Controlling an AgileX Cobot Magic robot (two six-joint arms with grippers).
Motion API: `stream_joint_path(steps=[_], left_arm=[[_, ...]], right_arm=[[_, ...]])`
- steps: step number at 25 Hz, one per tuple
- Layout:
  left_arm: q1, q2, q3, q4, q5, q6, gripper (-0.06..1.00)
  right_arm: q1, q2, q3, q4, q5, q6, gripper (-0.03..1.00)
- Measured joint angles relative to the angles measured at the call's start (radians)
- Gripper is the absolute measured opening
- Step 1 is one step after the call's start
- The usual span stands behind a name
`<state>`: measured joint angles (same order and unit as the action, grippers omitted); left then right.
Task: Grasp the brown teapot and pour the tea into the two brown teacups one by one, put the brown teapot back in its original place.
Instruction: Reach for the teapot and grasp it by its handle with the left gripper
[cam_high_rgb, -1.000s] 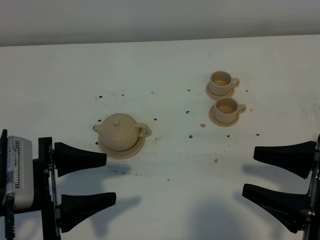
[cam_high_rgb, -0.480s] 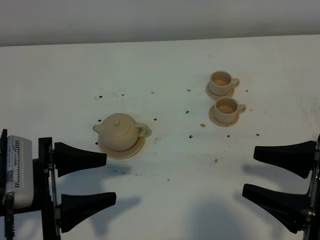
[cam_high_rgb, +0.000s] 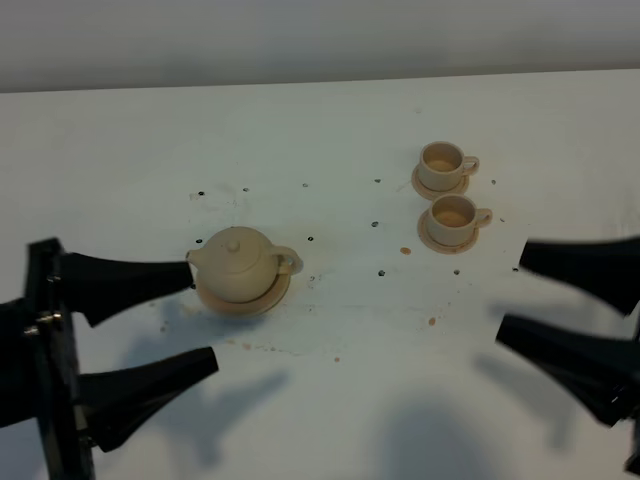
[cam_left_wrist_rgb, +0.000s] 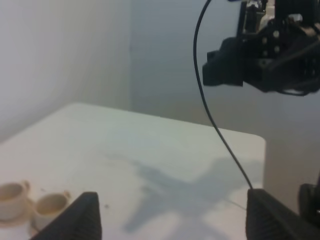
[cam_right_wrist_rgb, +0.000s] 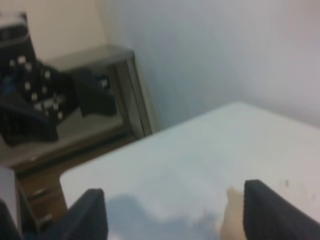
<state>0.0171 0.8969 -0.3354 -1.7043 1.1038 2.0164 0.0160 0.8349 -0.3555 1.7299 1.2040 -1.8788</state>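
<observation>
1. The brown teapot (cam_high_rgb: 238, 262) sits left of centre in the high view, upright with its lid on. Its spout points to the left edge of the frame and its loop handle to the right.
2. It rests on the wide saucer (cam_high_rgb: 254, 302), whose rim shows below and to the right of the pot's body.
3. The far teacup (cam_high_rgb: 441, 165) and the near teacup (cam_high_rgb: 453, 216) stand right of centre, one above the other in the frame. Each is on its own small saucer with its handle turned right, and each is empty.
4. The cups stand well apart from the teapot, with bare white table (cam_high_rgb: 340, 140) between them.
5. The left gripper (cam_high_rgb: 203, 316) enters from the lower left with its jaws spread wide and nothing between them.
6. Its upper fingertip shows just beside the teapot's spout in the high view but is well above it, and its lower finger points at bare table below the saucer.
7. The right gripper (cam_high_rgb: 511, 295) comes in from the right edge, below the near teacup, with its jaws likewise wide apart and empty.
8. Small brown spots (cam_high_rgb: 405, 250) and dark specks mark the table between the teapot and the cups.
9. In the left wrist view both teacups show at the lower left, beside one finger (cam_left_wrist_rgb: 80, 220).
10. The right wrist view is blurred. Its two fingers frame the pale tabletop, and a tan shape near one of them is too unclear to name.
</observation>
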Motion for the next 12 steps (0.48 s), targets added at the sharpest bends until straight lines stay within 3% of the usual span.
stream_joint_path(steps=[3, 6, 8, 12], left_arm=[[0.000, -0.089, -0.038, 0.000, -0.064, -0.109, 0.57], [0.000, -0.168, -0.093, 0.019, -0.164, -0.279, 0.57], [0.000, -0.210, -0.136, 0.078, -0.231, -0.399, 0.57], [0.000, -0.236, -0.250, 0.300, -0.301, -0.655, 0.57]], right_arm=[[0.000, -0.073, -0.082, 0.002, -0.009, 0.089, 0.56], [0.000, -0.151, -0.150, -0.011, -0.128, 0.200, 0.54], [0.000, -0.201, -0.179, -0.074, -0.233, 0.291, 0.52], [0.000, -0.302, -0.188, -0.247, -0.416, 0.511, 0.48]])
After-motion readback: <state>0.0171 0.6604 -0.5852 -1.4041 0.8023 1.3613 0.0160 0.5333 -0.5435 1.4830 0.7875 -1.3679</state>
